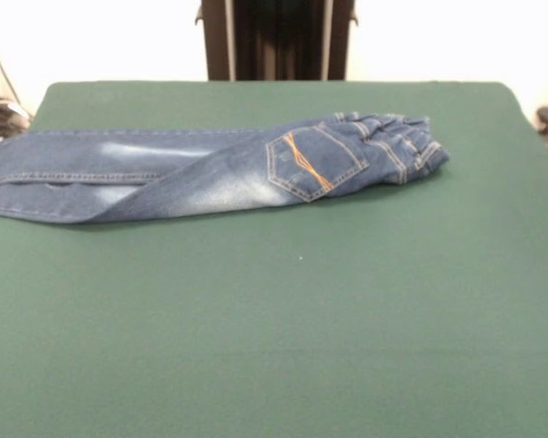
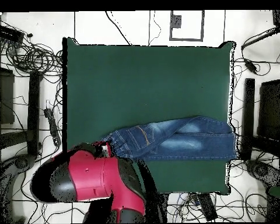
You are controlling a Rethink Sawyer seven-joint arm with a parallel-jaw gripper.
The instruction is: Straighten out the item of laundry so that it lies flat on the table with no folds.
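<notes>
From the front, the jeans point(image 1: 210, 169) lie across the far half of the desk point(image 1: 274, 319), stretching from nine o'clock, where the leg ends reach the desk's edge, to about two o'clock, where the waistband is bunched. One leg is folded slantwise over the other, and a back pocket with orange stitching faces up near the waist. So the straightening is not done: by my reckoning the work is at the stage of choosing a grip. The next move calls for taking hold of the upper leg or the crumpled waistband and drawing it aside so the layers part.

From overhead, the jeans point(image 2: 177, 139) sit toward four o'clock on the desk point(image 2: 142, 81), the legs running to the three o'clock edge. The red arm point(image 2: 95, 178) hangs over the seven o'clock corner, close to the waist end. The end effector is not touching the cloth, but I cannot tell its opening.
</notes>
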